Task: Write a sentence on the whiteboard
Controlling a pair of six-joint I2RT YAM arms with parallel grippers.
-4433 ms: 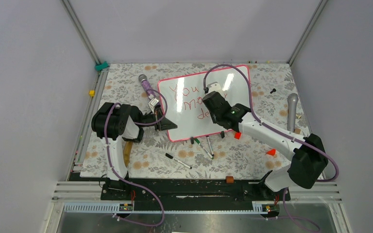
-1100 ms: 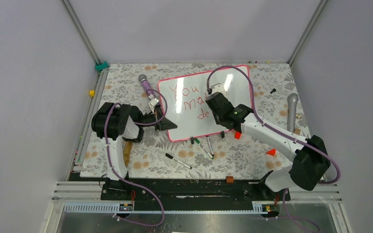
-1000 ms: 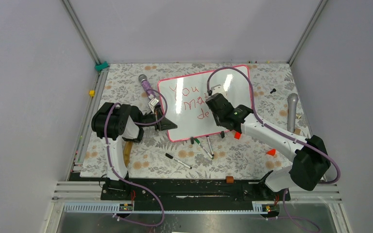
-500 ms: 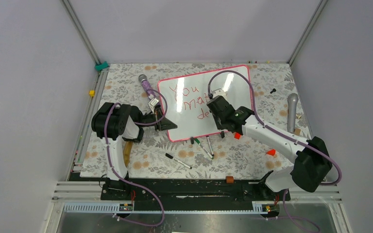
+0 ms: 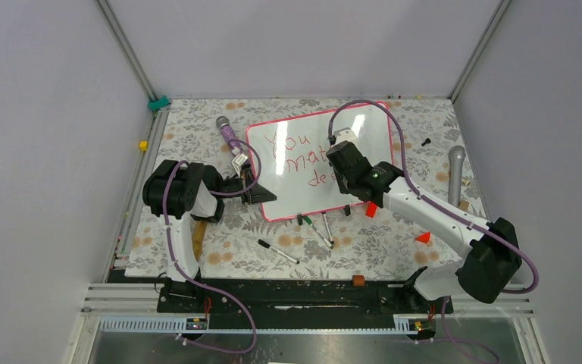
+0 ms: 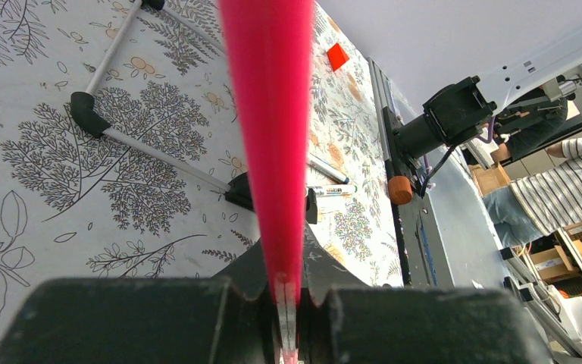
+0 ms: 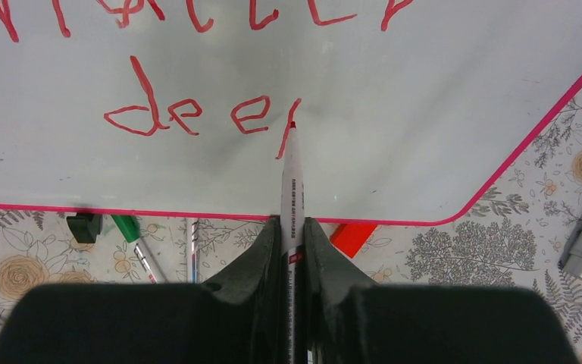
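Observation:
The whiteboard (image 5: 295, 199), pink-framed, lies on the floral mat. My left gripper (image 5: 255, 190) is shut on its left near edge, seen as a pink strip (image 6: 269, 114) running up from between the jaws (image 6: 284, 287). My right gripper (image 5: 343, 164) hovers over the board, shut on a white red-tipped marker (image 7: 292, 182). The marker's tip touches the board partway along a slanted stroke. The sentence (image 5: 282, 142) is in red letters; the lowest line reads "dee" plus that stroke (image 7: 186, 115). The arm hides part of the upper lines in the top view.
Loose markers (image 5: 279, 252) (image 5: 318, 227) and the black feet of the board's stand lie just before the board's near edge. Red wedge-shaped blocks sit near the right arm. A purple microphone (image 5: 227, 133) lies left of the board, a grey one (image 5: 455, 174) at the right.
My right gripper has slid rightward along the third line with the marker, and more red letters show behind it. The left gripper has kept its hold on the board's edge.

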